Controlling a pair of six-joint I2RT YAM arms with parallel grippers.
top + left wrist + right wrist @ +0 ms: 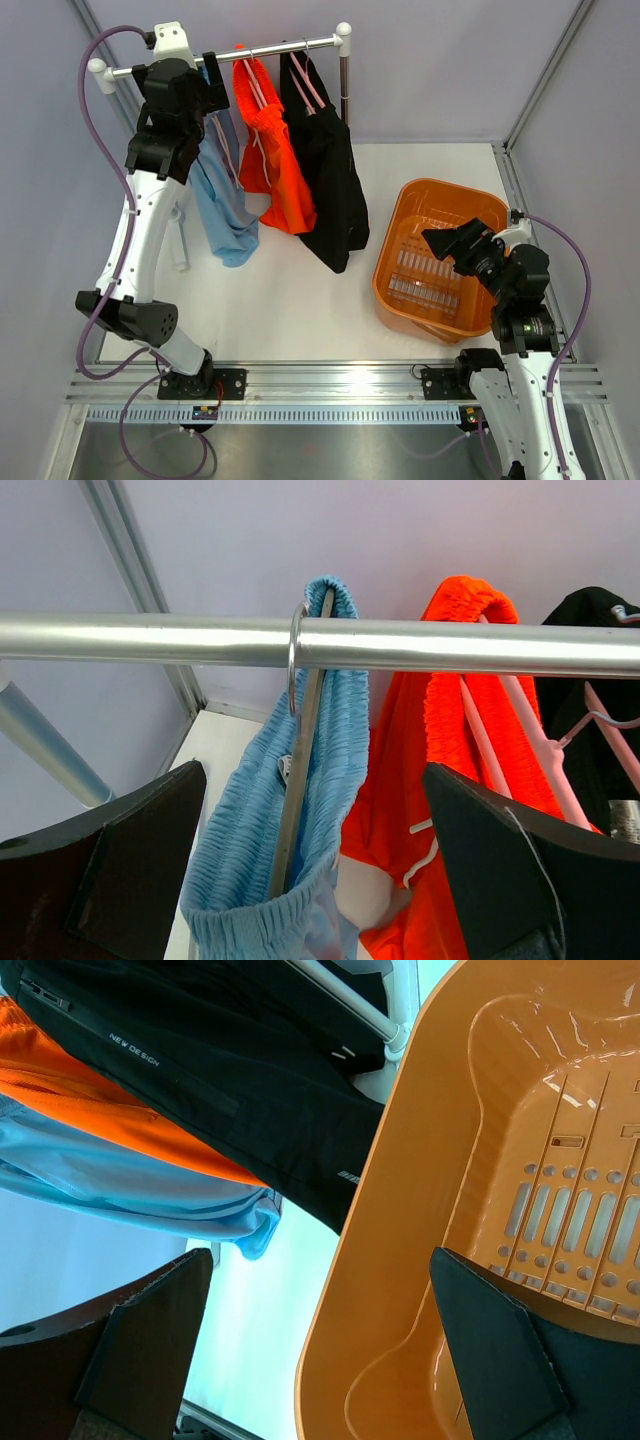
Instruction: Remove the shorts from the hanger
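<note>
Your left gripper stands wide open and empty just below the shiny metal rail. The ribbed waistband of the light blue fabric shorts hangs straight ahead, between its fingers. The thin metal hanger runs down inside that waistband. If you close here you will likely pinch hanger and cloth together, and a pull would drag the hanger along the rail instead of freeing the shorts. The bright orange fabric shorts hang just beyond the right finger and could snag, and the black fabric shorts lie further that way. Your right gripper, also open and holding nothing, hovers at the rim of the orange plastic basket, well apart from the rail.
</note>
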